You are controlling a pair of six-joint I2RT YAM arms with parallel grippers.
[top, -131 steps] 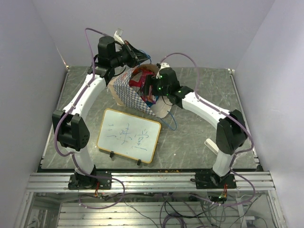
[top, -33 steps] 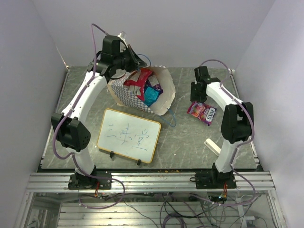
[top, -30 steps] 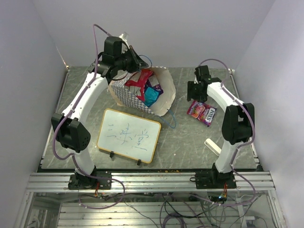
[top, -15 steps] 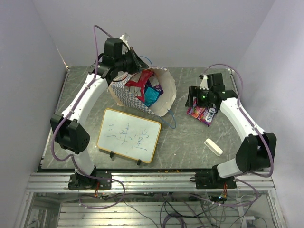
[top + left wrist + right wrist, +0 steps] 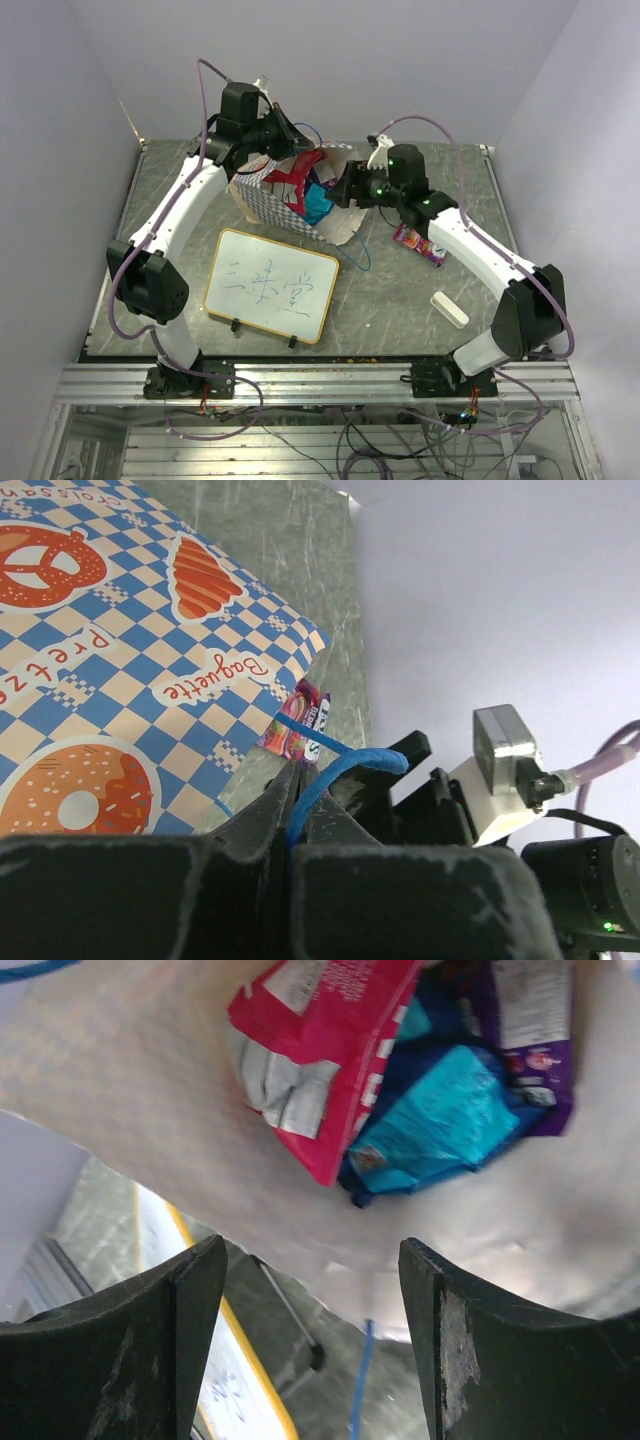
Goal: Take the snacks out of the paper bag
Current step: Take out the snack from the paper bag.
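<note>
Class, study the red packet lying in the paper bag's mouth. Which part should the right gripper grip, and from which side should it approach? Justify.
Probably its free corner, nearest the rim. The red packet overlaps the blue-teal packet, so the open right gripper should enter straight through the paper bag's tilted mouth and pinch across its thin faces.

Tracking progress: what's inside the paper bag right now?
In the paper bag: a red packet, a teal-blue packet, purple foil behind it. Anything beneath them is covered.

Pale lilac walls (image 5: 400,60) enclose a grey-green marbled table (image 5: 392,300)
</note>
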